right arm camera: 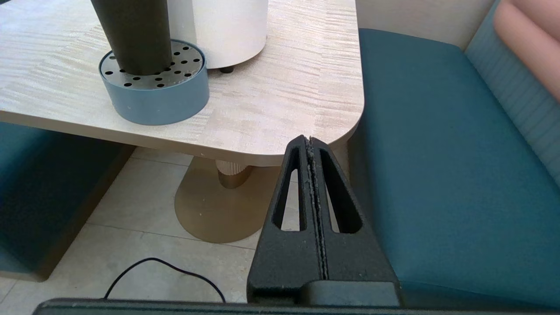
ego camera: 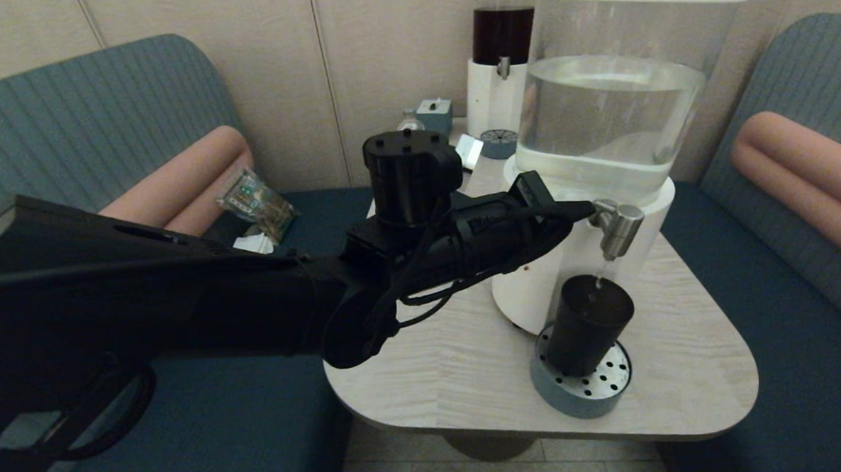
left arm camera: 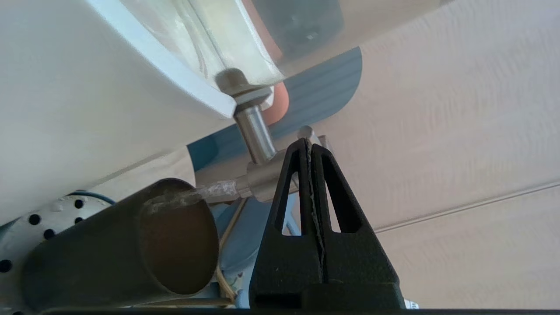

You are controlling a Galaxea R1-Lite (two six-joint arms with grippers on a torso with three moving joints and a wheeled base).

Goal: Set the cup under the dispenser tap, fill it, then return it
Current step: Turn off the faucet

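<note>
The black cup [ego camera: 587,324] stands upright on the round perforated drip tray [ego camera: 601,400], directly under the steel tap [ego camera: 619,229] of the big clear-tank dispenser [ego camera: 621,107]. A thin stream of water [left arm camera: 214,189] runs from the tap [left arm camera: 262,181] into the cup [left arm camera: 122,249]. My left gripper [ego camera: 584,210] reaches across the table; its fingers are shut together with nothing between them, and its tip [left arm camera: 307,142] rests against the top of the tap by its small lever. My right gripper [right arm camera: 309,139] hangs shut below the table's near right corner, away from the cup [right arm camera: 131,35].
A slimmer dispenser with dark liquid [ego camera: 501,48] stands behind, with a small grey box [ego camera: 434,115] beside it. A snack packet [ego camera: 256,200] lies on the left bench. Teal benches flank the wooden table [ego camera: 679,310]. A cable [right arm camera: 162,267] lies on the floor.
</note>
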